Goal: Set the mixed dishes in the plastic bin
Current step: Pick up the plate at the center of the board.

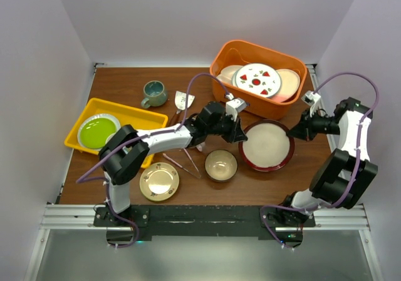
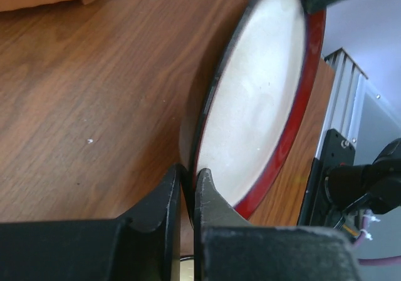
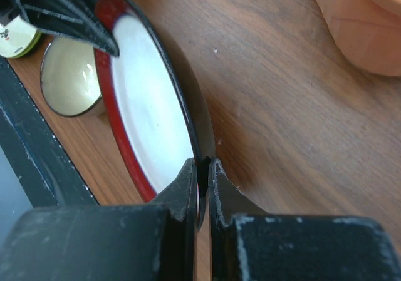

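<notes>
A: Entry: both arms on one dish. The left gripper (image 2: 190, 173) is clamped on the left rim of the red-rimmed plate (image 1: 267, 145); the right gripper (image 3: 202, 165) pinches the opposite rim.

B: Why two?

A: Likely because it is wide, shallow and glazed; one edge pinch would let it swing. Opposed grips should keep it level.

B: Where is it?

A: Held above the wooden table (image 1: 263, 184), how far, cannot tell; just in front of the orange plastic bin (image 1: 279, 109).

B: Surfaces?

A: Glossy red band, faintly speckled cream centre, dark underside. Bin smooth, round-cornered, holding the strawberry-print plate (image 1: 257, 79) over pale dishes (image 1: 289, 81).
</notes>
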Available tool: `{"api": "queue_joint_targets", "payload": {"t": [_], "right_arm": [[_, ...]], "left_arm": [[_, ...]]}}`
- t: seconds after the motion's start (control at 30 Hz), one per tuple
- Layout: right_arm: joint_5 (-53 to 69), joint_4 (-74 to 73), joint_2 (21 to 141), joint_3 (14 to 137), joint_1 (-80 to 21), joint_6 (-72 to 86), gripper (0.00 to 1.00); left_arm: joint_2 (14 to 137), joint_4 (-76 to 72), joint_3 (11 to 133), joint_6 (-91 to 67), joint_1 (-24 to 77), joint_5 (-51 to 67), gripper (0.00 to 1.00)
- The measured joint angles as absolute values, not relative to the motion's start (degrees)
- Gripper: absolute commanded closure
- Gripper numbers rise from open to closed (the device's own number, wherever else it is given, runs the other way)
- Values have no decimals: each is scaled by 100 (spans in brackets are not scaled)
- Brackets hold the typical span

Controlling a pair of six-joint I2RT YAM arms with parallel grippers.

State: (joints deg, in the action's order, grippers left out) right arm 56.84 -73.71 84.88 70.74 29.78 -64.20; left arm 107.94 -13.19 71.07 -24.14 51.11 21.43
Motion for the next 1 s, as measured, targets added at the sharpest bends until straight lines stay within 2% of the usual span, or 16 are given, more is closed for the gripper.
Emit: {"api": "queue_joint_targets", "payload": {"t": [0.17,0.23,0.27,0.37,0.4,0.47,0.5,0.6,0.8,1.0], "right_arm": [[5763,-7380,8471,7105,2915,-6407,100],[5822,-7415,8466,7111,2908,-6396,96],[5841,-7441,8466,7113,2886,-6386,89],[5902,-7481,8431,7113,2755,-6324,80],[5920,-7483,8416,7113,2705,-6294,71],[5968,-7502,8381,7116,2617,-6219,64],[5996,-7524,8370,7116,2578,-6182,57],[6040,-7579,8344,7116,2488,-6101,52],[6090,-7638,8344,7116,2362,-6016,50],[6104,-7662,8344,7116,2285,-5894,54]], "left_arm": [[10739,-1330,7087,-2692,4939,2383,100],[10634,-1337,7000,-2812,4910,2390,100],[10582,-1337,6956,-2856,4899,2388,100],[10403,-1313,6803,-2971,4849,2403,100],[10353,-1302,6764,-2991,4829,2425,100],[10280,-1256,6726,-3004,4799,2469,100],[10243,-1243,6705,-3006,4781,2467,100],[10154,-1225,6674,-3050,4764,2462,100],[9988,-1240,6674,-3096,4764,2449,100],[9850,-1236,6674,-3098,4759,2381,100]]}}
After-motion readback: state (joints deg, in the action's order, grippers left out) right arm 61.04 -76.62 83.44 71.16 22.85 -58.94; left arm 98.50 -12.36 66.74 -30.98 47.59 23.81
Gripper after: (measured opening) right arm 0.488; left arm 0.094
